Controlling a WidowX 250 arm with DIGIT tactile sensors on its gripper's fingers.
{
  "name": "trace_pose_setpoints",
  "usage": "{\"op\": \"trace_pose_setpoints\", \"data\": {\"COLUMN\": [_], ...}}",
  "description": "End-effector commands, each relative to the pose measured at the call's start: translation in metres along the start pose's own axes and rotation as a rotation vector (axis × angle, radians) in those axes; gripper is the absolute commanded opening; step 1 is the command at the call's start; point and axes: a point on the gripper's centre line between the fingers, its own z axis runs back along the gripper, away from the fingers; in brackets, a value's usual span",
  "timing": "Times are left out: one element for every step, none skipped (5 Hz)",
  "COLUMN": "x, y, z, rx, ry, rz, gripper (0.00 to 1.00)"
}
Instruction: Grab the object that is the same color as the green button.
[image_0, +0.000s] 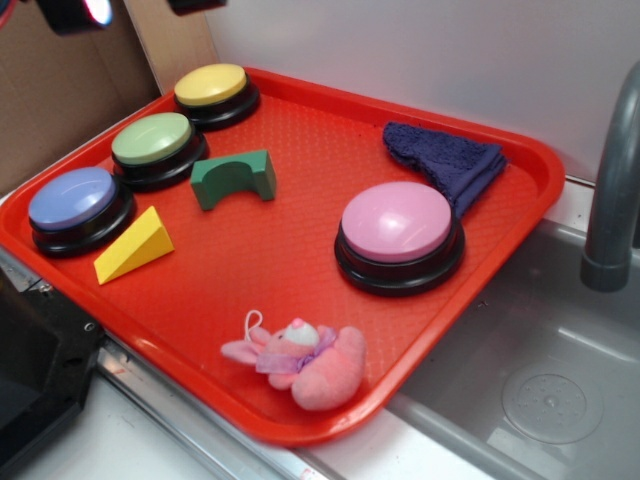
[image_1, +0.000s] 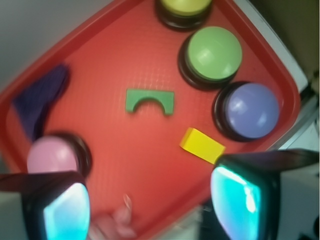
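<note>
The gripper (image_1: 150, 200) is being held high above the red plastic tray (image_1: 100, 65), its two fingers (image_1: 62, 210) spread wide apart with nothing between them; only their glowing tips are being shown, along the bottom of the wrist view. From that height the whole tray is being taken in at once, which suggests a survey before any descent is being made.

Directly ahead of the open jaws, near the tray's middle, the small dark green arch-shaped block (image_1: 150, 100) is being left lying flat on its side, its semicircular cutout facing the tray's near edge. It is lying free, touching nothing, so its straight outer faces are being offered for a grasp.

Just beside it, toward the tray's left edge, the round pale green domed button on a black base (image_0: 152, 139) is being kept in a row between the yellow-topped button (image_0: 211, 85) at the far corner and the blue-topped button (image_0: 72, 198). A yellow wedge block (image_0: 134, 245) is lying next to the blue one.

Further off, a large pink button (image_0: 397, 222), a folded dark blue cloth (image_0: 445, 158) and a pink plush toy (image_0: 300, 360) at the near edge are lying well apart from the block. The tray is resting on the counter (image_0: 120, 440) beside a grey sink (image_0: 540, 380).
</note>
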Motion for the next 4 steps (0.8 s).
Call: {"op": "trace_pose_setpoints", "data": {"x": [0.039,0.049,0.054,0.052], "y": [-0.012,-0.018,-0.016,-0.014], "z": [-0.056,-0.087,-0.106,-0.122], "rx": [0.003,0.064,0.105,0.125], "ry": [-0.013,-0.053,-0.046,-0.024], "rz": [0.373,0.487,0.540,0.584], "gripper": [1.00,1.00,1.00,1.00]}}
